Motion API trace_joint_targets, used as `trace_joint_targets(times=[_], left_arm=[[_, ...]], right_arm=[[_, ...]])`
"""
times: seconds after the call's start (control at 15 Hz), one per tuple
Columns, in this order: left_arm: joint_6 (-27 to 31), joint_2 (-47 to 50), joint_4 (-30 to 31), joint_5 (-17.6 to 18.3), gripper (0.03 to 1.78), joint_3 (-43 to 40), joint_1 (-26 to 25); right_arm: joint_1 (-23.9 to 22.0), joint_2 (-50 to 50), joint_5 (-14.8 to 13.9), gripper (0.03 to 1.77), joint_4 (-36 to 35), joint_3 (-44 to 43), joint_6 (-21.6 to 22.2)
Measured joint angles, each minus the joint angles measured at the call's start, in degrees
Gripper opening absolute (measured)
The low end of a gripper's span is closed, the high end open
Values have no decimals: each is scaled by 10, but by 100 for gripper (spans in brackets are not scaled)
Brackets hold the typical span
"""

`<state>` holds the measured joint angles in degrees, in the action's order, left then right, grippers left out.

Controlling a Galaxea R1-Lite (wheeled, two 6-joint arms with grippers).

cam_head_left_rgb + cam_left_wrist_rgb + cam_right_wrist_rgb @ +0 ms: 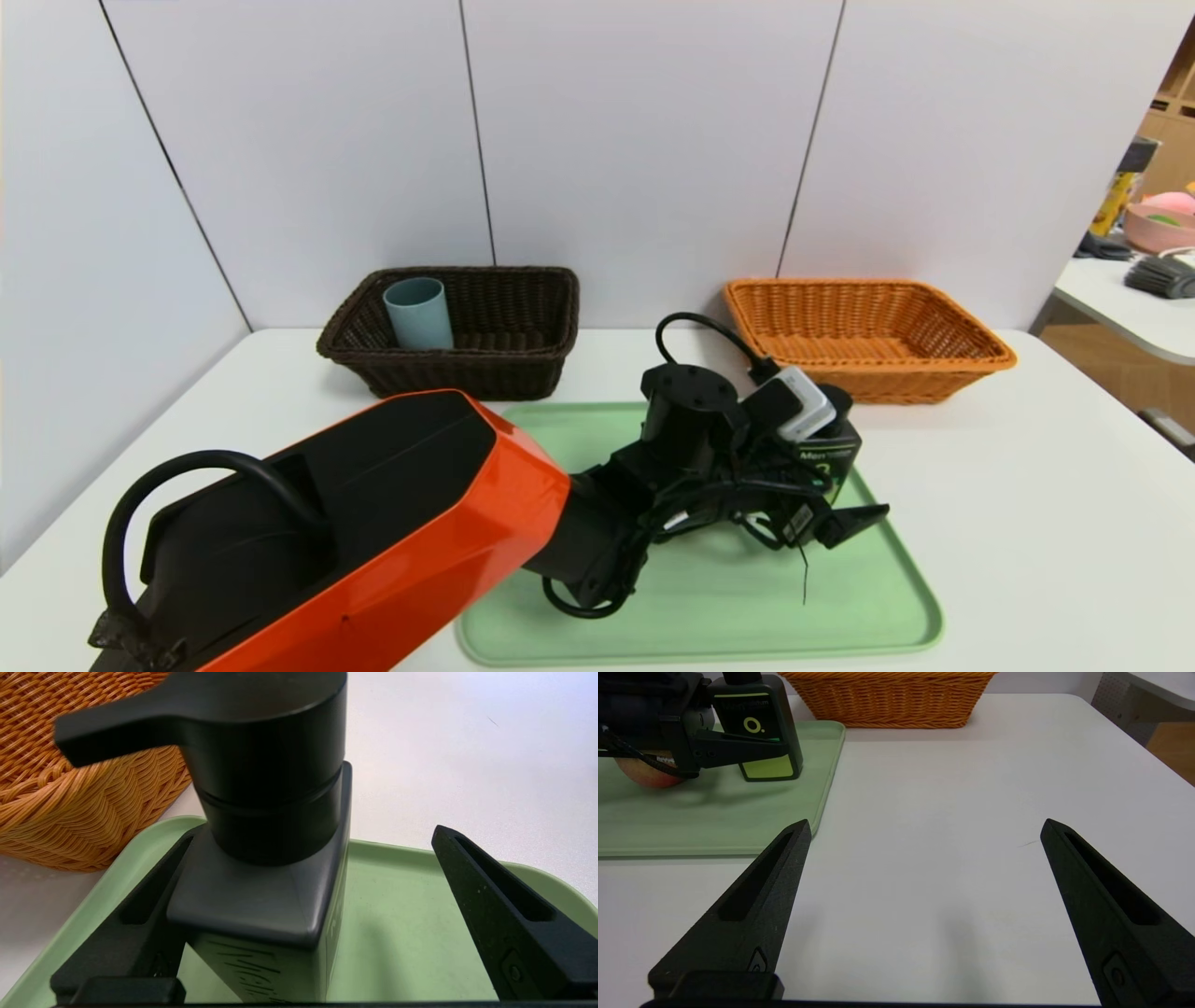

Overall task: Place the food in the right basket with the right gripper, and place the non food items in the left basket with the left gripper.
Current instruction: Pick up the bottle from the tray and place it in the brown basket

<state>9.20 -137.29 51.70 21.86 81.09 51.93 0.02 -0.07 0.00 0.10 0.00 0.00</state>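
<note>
A black pump bottle (pixel 834 455) with a green label stands upright on the green tray (pixel 700 616). My left gripper (pixel 845 476) is open around the bottle (pixel 261 896): one finger lies close along its side, the other stands well apart. The peach (pixel 644 772) rests on the tray behind the left gripper; the left arm hides it in the head view. A grey-blue cup (pixel 417 314) stands in the dark brown basket (pixel 523 364). The orange-tan basket (pixel 934 364) holds nothing visible. My right gripper (pixel 927 823) hangs open over bare table beside the tray (pixel 714 812).
The orange basket (pixel 70 788) stands just beyond the tray's far corner, close to the bottle's pump head. White wall panels rise behind both baskets. A second table (pixel 1120 308) with clutter stands off to the right.
</note>
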Motion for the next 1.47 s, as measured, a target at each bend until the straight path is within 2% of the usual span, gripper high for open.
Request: trace_joint_targets(times=[0.47,0.73,1.0,1.47], left_arm=[[2,-5,1,-1,169,4,0],[2,-6,1,-1,108,5,0],[2,-7,1,-1,62,5,0],[2,2,-5,-1,62,3,0]], right_arm=[[0,0,0,170,0,0,0],[0,0,0,170,0,0,0],[0,0,0,170,0,0,0],[0,0,0,170,0,0,0]])
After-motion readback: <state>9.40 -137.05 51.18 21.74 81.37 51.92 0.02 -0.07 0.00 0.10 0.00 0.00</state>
